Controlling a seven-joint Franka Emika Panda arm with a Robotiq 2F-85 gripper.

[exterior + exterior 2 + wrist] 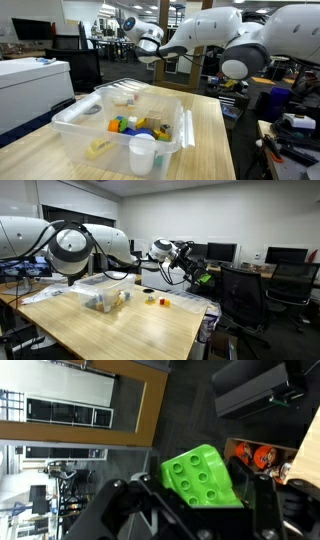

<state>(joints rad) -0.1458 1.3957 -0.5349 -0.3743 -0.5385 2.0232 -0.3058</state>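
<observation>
Green studded block (pixel 203 478) gripped by pincer (pixel 198 502), studs toward wrist camera, long axis crosswise.

Glossy, seemingly plastic green block (pixel 203 478)

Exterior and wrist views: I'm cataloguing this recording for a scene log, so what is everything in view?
green building block: one, bright green, between the gripper's fingers, in the air
clear plastic bin: one, transparent, on the table
toy blocks: several, yellow, green, blue, orange, inside the bin
cup: one, white, at the bin's near corner
small pieces: about two, red and yellow, on the table beside the bin
wooden table: one, light wood, mid-room
office chairs: several, black, beside the table
monitors: several, dark, on desks behind
robot arm: one, white, reaching over the table
gripper: one, black, shut on the green building block
</observation>
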